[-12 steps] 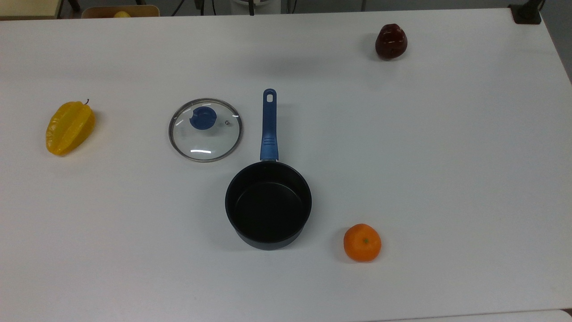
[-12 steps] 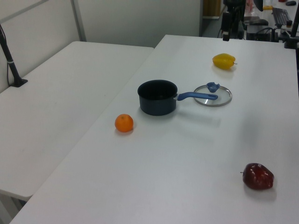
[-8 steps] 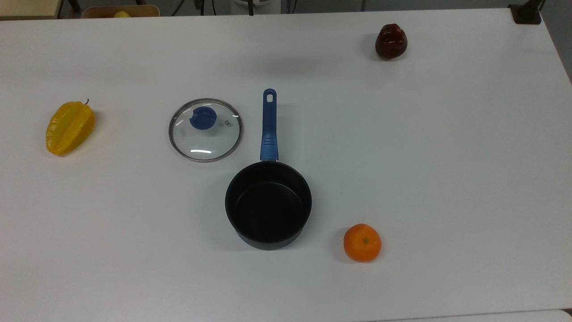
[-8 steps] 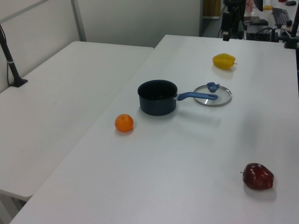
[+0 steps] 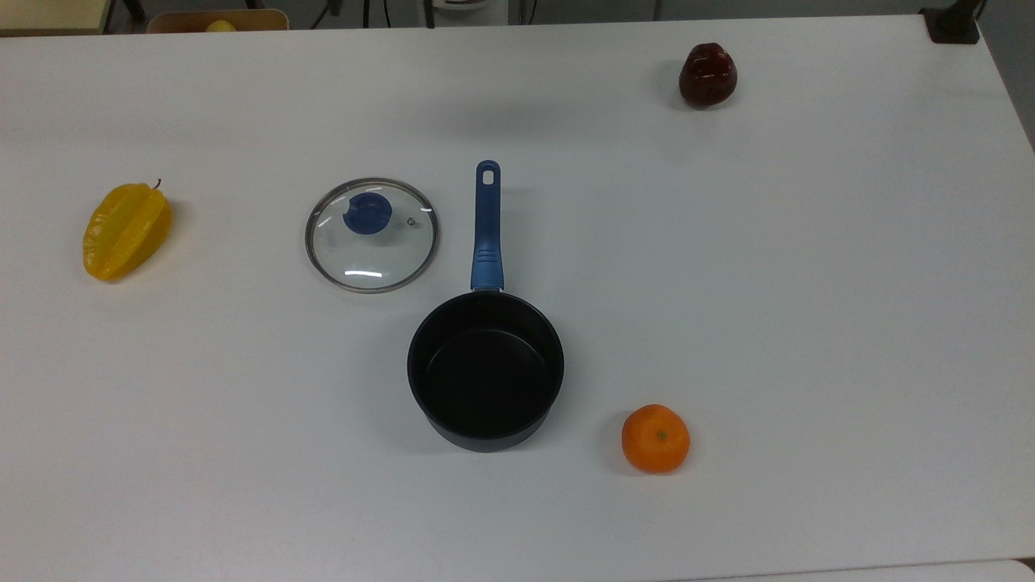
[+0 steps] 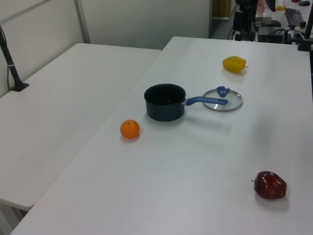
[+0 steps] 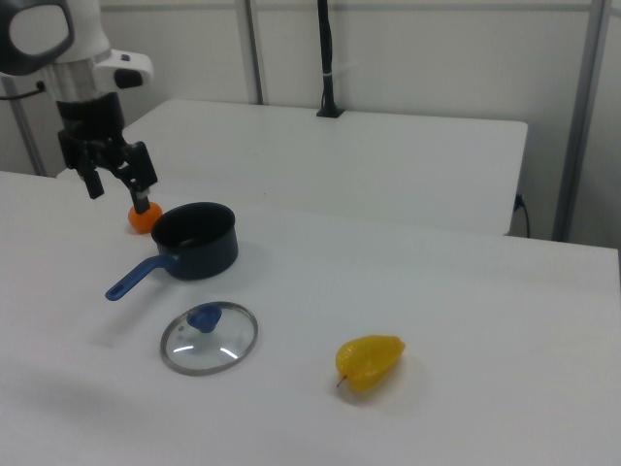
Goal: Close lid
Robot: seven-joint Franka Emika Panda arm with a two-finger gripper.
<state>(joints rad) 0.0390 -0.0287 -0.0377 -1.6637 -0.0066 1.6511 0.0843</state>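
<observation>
1. Step in hand, as I judge it: the approach. The lid lies flat on the white table, knob up, untouched; the saucepan stands uncovered. Nothing of the closing itself is done.

2. Gripper: in the right view it hangs high above the table with its two fingers spread wide apart and nothing between them. Jaws empty.

3. Lid relative to the jaws, right view: below them and well apart, off toward the right view's lower right. The saucepan is farther from the jaws than the lid is; its blue handle points toward the right view's lower left.

4. Lid relative to the saucepan, top view: just beside the handle, on the top view's left, not touching it. Rim of lid and rim of pan are near but apart.

5. Next move calls for, in my judgement: carry the jaws in from the top view's top edge to stand over the blue knob, descend, and close on the knob only. The glass offers no grip.

6. Then: lift clear of the handle, shift over the pan mouth, centre rim on rim, lower.

7. Bystanders well apart from the jaws' likely path: orange, starfruit, dark red fruit.
</observation>
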